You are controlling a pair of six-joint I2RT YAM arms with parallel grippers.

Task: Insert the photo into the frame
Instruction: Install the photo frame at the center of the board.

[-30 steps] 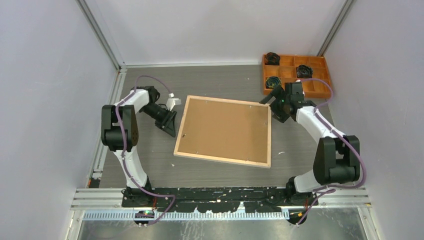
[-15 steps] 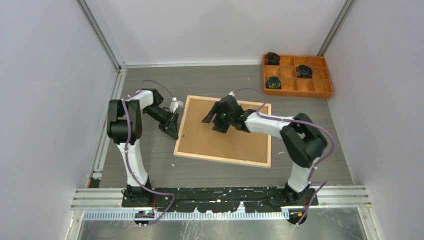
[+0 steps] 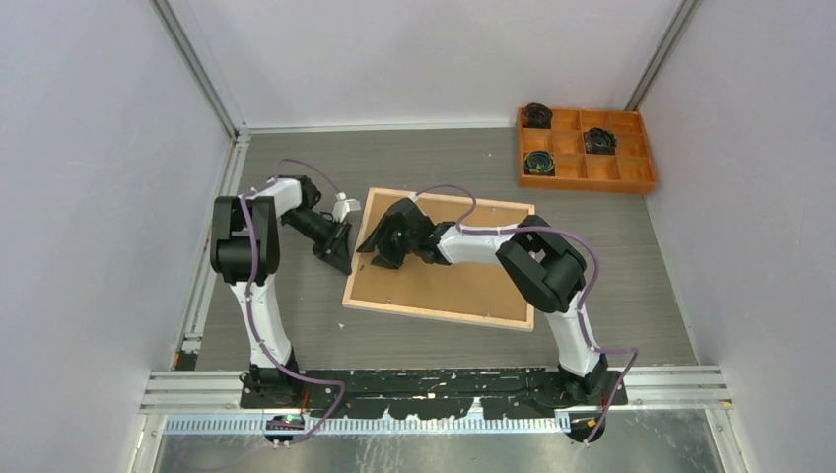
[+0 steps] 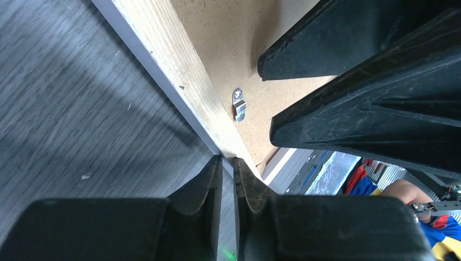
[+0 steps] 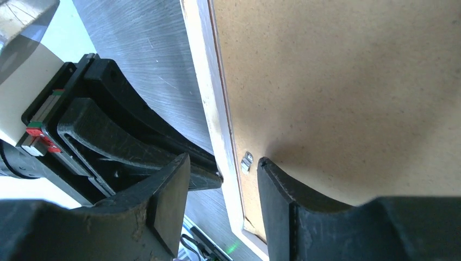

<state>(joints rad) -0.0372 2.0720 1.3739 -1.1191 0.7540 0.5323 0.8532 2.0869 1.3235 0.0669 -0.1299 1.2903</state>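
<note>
Lying flat at the middle of the grey table (image 3: pixel 296 330), the frame (image 3: pixel 439 314) shows me its pale wood back, with the brown backing board (image 3: pixel 473 271) set inside the rails. Its long axis runs left to right across my overhead view, twisted slightly so the right end sits a little nearer the arm bases. Both arms meet at the short left rail. The left arm stands folded at the table's left side, its wrist angled down and to the right, and the left gripper (image 4: pixel 227 160) rests its tips against the outer edge of that rail. Its jaws are drawn almost together, with only a sliver between them; whether they pinch anything I cannot tell. The right arm bends its elbow above the right part of the board and stretches its forearm low and leftward across it. The right gripper (image 5: pixel 223 160) has its jaws parted, one finger at the rail's inner edge and one farther in over the board. The wrist cameras show me the small metal clip (image 5: pixel 247 161) on the board just inside the rail, close to the right fingers. Only the overhead camera shows me the orange tray (image 3: pixel 646 184) at the far right corner, only a small gap from the frame.
</note>
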